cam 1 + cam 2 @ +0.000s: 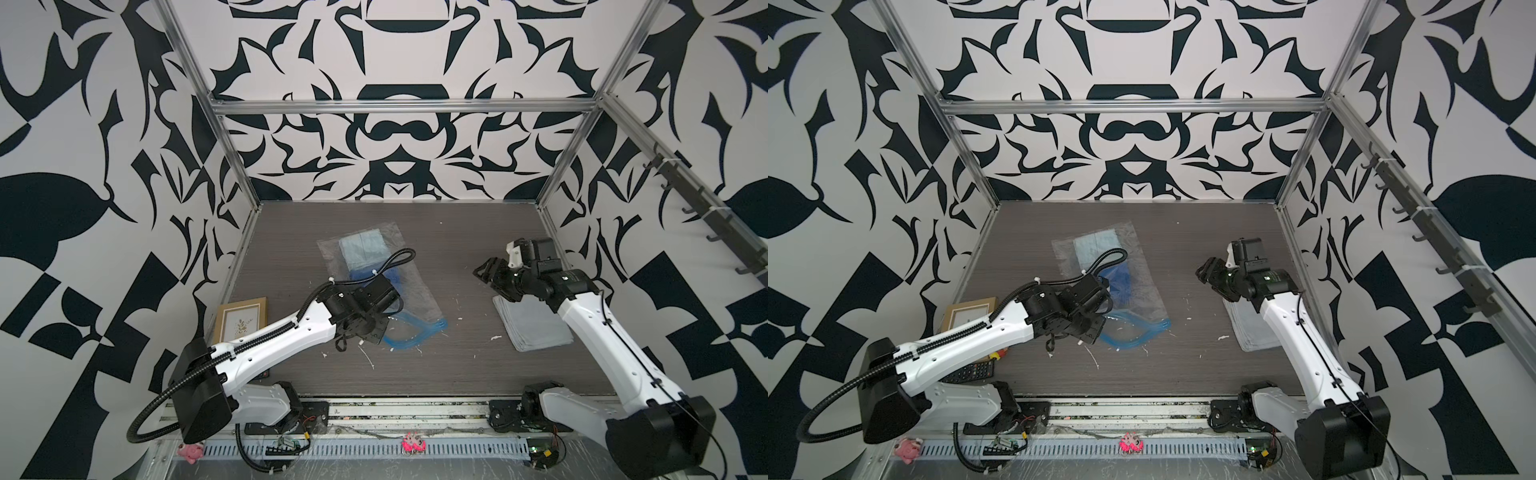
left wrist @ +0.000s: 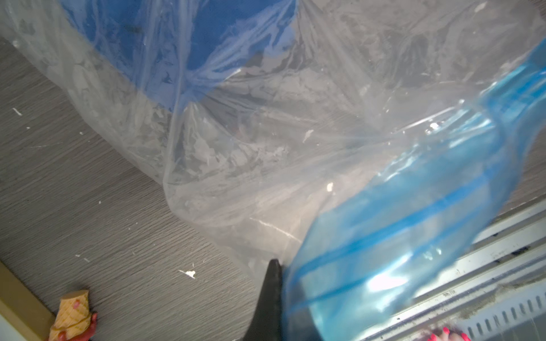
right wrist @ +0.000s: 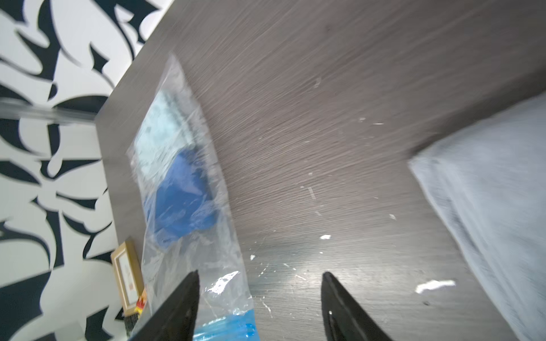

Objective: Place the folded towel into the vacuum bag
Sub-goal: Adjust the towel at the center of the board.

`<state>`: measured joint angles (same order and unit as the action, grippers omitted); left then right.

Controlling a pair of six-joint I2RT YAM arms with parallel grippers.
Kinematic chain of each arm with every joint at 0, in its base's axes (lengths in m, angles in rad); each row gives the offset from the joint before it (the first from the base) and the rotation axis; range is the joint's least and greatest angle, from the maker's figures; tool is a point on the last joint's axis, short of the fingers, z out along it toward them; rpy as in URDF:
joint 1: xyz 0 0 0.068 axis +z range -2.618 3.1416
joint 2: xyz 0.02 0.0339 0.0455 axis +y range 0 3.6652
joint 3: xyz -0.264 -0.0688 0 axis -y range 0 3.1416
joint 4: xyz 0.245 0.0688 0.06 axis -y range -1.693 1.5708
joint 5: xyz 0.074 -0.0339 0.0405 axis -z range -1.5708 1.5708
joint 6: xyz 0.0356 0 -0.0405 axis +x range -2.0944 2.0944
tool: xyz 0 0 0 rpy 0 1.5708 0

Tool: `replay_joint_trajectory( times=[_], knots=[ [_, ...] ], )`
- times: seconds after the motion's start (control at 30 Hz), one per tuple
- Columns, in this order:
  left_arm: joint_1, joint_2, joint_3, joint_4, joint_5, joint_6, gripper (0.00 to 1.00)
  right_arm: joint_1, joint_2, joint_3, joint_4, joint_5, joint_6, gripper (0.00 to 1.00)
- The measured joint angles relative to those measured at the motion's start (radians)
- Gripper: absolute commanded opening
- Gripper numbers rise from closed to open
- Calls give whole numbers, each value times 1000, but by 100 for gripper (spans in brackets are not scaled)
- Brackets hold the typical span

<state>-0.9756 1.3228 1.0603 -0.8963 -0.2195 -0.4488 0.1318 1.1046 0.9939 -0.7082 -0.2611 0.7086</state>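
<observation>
A dark wood-grain table (image 1: 457,232) sits boxed in by black-and-white patterned walls and aluminium rails on three sides, white flecks scattered over it. The bag (image 1: 419,299) lies slantwise left of centre, its closed end toward the back wall and its zip strip (image 1: 419,332) toward the front. The towel (image 1: 528,328), grey and folded, lies flat near the table's right edge, outside the bag and partly under the right arm. Between bag and towel runs a broad bare lane, and the far right corner is open too. A picture frame (image 1: 243,320) crowds the left edge beside the left arm. The left gripper (image 2: 280,265) is pinched on the bag at the zip strip (image 2: 413,221); the left wrist view shows one dark finger against the blue band, which both top views show lifted into a gaping loop. The right gripper (image 3: 260,273) hangs above the table with jaws wide and nothing between them, beyond the towel's far end. The right wrist view, blurred, shows a pale blue cloth (image 3: 159,130) and a dark blue cloth (image 3: 183,192) inside the bag. The left wrist view shows a cone toy (image 2: 72,316) most clearly; a remote (image 1: 971,372) appears in a top view.
</observation>
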Motion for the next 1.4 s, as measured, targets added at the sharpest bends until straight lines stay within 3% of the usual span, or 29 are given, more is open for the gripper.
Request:
replay_joint_trajectory(
  times=[0.1, 0.33, 0.77, 1.0, 1.23, 1.4],
  knots=[
    [-1, 29, -23, 36, 12, -26, 0, -47, -5, -8, -66, 67, -44, 90],
    [-1, 82, -74, 141, 75, -76, 0, -119, 84, -47, -157, 138, -51, 91],
    [-1, 106, -89, 231, 111, -79, 0, -248, 246, -134, -90, 202, 207, 92],
    [-1, 107, -89, 249, 112, -82, 0, -248, 452, -75, -14, 238, 192, 79],
    [-1, 107, -89, 249, 107, -101, 0, -165, 543, -30, 20, 269, 92, 73],
    [-1, 101, -87, 245, 77, -113, 0, 50, 608, 44, 52, 299, -1, 73]
  ],
)
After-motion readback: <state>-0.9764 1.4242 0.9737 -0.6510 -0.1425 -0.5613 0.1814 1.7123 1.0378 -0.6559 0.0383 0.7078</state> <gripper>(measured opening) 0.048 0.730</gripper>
